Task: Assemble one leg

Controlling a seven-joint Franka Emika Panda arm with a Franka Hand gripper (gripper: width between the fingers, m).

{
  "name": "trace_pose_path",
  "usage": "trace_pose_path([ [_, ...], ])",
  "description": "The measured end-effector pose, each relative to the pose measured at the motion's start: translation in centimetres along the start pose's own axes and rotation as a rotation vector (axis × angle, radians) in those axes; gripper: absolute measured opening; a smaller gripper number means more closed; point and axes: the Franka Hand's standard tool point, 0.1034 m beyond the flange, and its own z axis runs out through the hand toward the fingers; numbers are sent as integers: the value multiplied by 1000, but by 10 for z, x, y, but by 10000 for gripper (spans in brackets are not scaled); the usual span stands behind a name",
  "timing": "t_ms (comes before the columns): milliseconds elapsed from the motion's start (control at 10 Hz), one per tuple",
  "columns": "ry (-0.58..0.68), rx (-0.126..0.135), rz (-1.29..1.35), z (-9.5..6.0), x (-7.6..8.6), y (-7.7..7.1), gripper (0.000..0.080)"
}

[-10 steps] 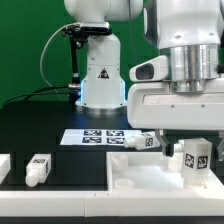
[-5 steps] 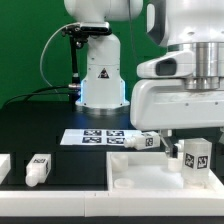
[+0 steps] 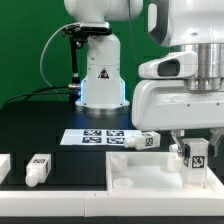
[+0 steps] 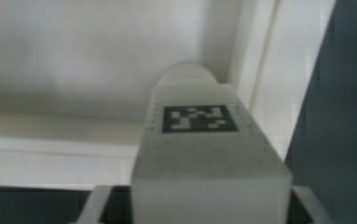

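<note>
One large white panel (image 3: 128, 172) fills six o'clock of the exterior view; the gripper (image 3: 193, 150) hangs over its three o'clock side, fingers clamped on the leg (image 3: 194, 159); the marker board (image 3: 100, 137) lies at the panel's twelve o'clock; a spare leg (image 3: 38, 168) rests at its nine o'clock.

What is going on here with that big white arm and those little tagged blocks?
A robot arm is putting furniture together. Its end effector grips one leg, a small white block with a checkered tag, and holds it over the white panel at the exterior view's right. Whether the leg touches the panel cannot be told. A second leg lies on the black table, and a third leg sits behind the panel, beside the marker board.
</note>
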Motion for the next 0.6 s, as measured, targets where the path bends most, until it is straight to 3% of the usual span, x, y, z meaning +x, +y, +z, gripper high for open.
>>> trace_pose_path([
  [100, 0, 0, 28, 1, 0, 0, 285],
  [400, 1, -18, 460, 2, 2, 2, 285],
  [600, -9, -3, 931, 4, 0, 7, 285],
])
